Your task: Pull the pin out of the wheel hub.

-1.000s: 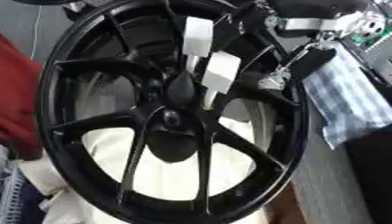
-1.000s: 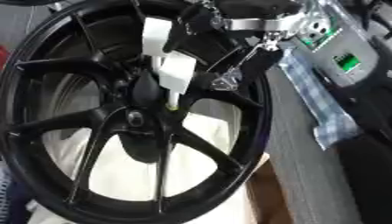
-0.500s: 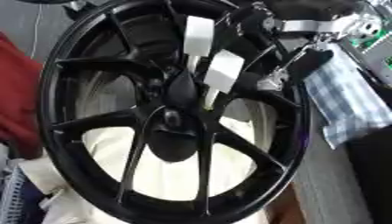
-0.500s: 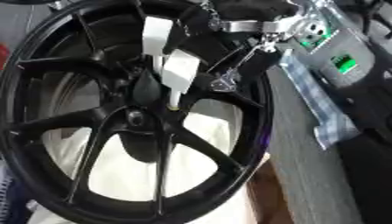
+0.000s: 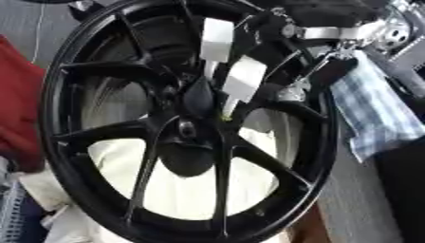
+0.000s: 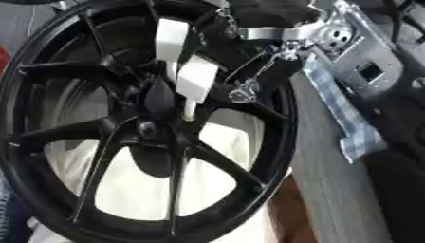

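Step in hand: approach and grasp. Right hand reaches in from upper right, over the spokes toward the wheel hub. Fingers faced w/ white pads, angled down at the hub centre. Small pale, yellowish piece just below the lower pad, beside the hub centre, probably the pin. Whether the fingers clamp it or only touch it: cannot tell. Pin not clearly drawn out yet. Left hand: not visible in either view.

Next move, as a judgement: confirm pinch on the pale piece, then pull straight along its axis, away from the hub face. Keep wrist clear of the neighbouring spokes; little room between them. Risk: fingers slipping off a small smooth part, or pulling at an angle and jamming it.

Materials and shapes:
- Wheel: black, glossy rim, thin paired spokes fanning from a dished centre. Rigid metal by the look. Lying nearly flat.
- Round bore in the hub, below the finger pads.
- Cream cloth behind the lower spokes, soft, rumpled.
- Red fabric at left, beyond the rim.
- Blue checked cloth at right, on grey bench.
- Silver wrist bracket on black arm, bare metal, screws showing.
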Robot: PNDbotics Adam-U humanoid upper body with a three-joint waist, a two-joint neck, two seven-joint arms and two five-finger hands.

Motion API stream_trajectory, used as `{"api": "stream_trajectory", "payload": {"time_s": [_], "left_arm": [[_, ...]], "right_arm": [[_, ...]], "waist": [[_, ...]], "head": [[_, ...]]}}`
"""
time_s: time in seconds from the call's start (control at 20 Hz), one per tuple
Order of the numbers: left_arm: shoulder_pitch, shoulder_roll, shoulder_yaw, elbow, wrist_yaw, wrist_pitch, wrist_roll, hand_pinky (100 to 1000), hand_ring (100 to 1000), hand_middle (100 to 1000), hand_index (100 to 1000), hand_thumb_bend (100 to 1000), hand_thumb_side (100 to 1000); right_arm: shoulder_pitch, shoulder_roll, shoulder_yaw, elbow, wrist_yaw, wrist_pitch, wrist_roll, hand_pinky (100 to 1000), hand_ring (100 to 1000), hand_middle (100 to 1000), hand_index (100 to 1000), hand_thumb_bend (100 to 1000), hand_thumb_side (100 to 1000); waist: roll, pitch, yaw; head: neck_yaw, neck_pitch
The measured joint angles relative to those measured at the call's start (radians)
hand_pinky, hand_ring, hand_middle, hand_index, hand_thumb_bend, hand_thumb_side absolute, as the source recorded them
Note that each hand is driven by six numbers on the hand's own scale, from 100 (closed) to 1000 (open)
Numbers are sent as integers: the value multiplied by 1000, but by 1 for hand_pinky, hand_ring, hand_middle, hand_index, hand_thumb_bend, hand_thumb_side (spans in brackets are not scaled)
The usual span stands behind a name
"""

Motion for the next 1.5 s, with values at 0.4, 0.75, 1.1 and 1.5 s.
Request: {"api": "stream_trajectory", "payload": {"time_s": [0.4,0.75,1.1,1.5], "left_arm": [[-5,0,0,0,0,-1,-1,688,543,553,705,100,581],[-5,0,0,0,0,-1,-1,689,543,552,705,100,582],[-5,0,0,0,1,-1,-1,690,542,552,700,100,584],[-5,0,0,0,3,-1,-1,691,542,552,696,100,584]], "right_arm": [[-9,7,6,16,18,-3,-3,819,777,720,821,275,133],[-18,8,14,28,41,-9,-9,812,771,707,814,299,162],[-23,8,25,31,52,-15,-15,802,761,661,773,255,175],[-26,8,27,40,20,-7,-7,787,743,574,691,100,167]], "waist": [[-1,4,4],[-7,8,9],[-12,9,10],[-13,9,10]], "head": [[-2,-1],[-2,-3],[-2,-5],[-2,-5]]}}
